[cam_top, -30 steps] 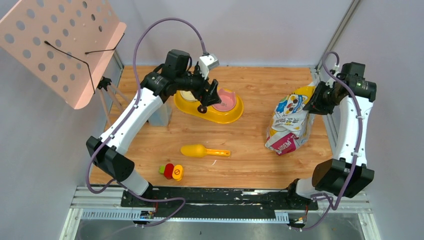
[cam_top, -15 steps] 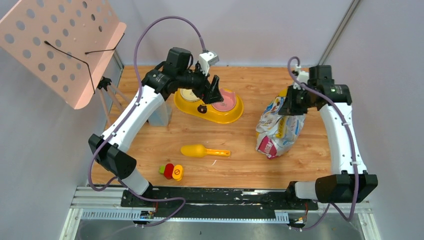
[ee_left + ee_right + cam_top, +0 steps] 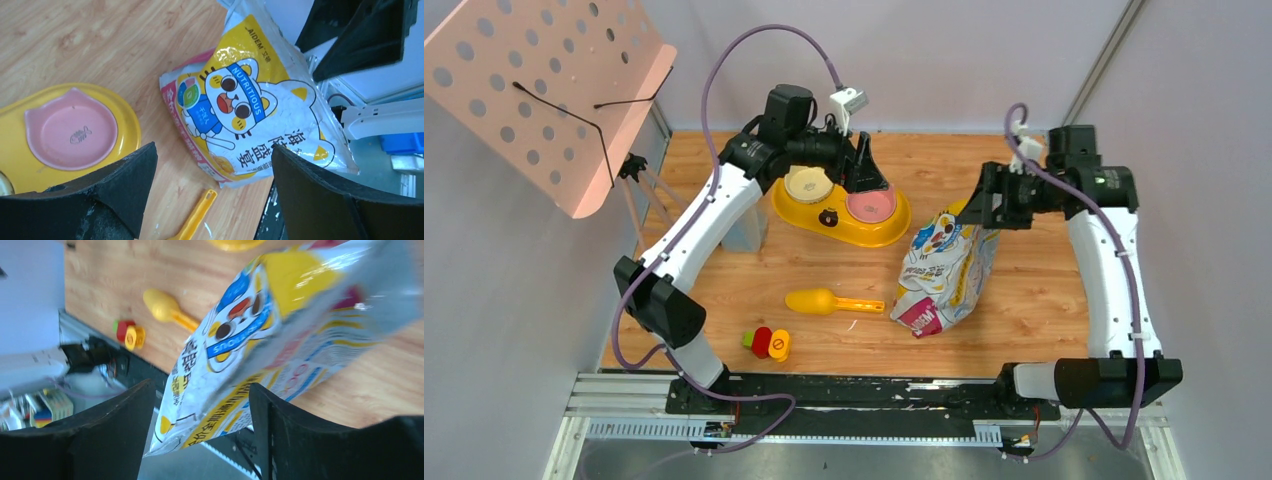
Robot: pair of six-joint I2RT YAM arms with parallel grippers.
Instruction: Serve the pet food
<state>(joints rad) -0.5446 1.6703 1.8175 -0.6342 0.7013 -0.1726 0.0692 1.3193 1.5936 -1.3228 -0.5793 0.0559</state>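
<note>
At far left, a pink perforated panel [image 3: 534, 90] on a thin stand, beside the bench [image 3: 1034, 300]. Next, the left gripper [image 3: 866, 175], poised over a yellow double feeder [image 3: 896, 226] toward the back of the bench, jaws wide apart with nothing between them. In the feeder, a tan dish [image 3: 807, 184] on the left and a pink dish [image 3: 872, 204] on the right, a small fish mark on the pink one. Nearer the front, a yellow scoop [image 3: 824, 301] lying flat, handle pointing right, and close by toward the front edge a small red, yellow and green toy [image 3: 767, 343]. Right of the scoop, a white cat-printed bag [image 3: 939, 270], tilted, top close to the opening jaws of the right gripper [image 3: 977, 208], lower end near the scoop's handle. As for the pet food, hidden in every view; cannot tell whether inside the bag.
</note>
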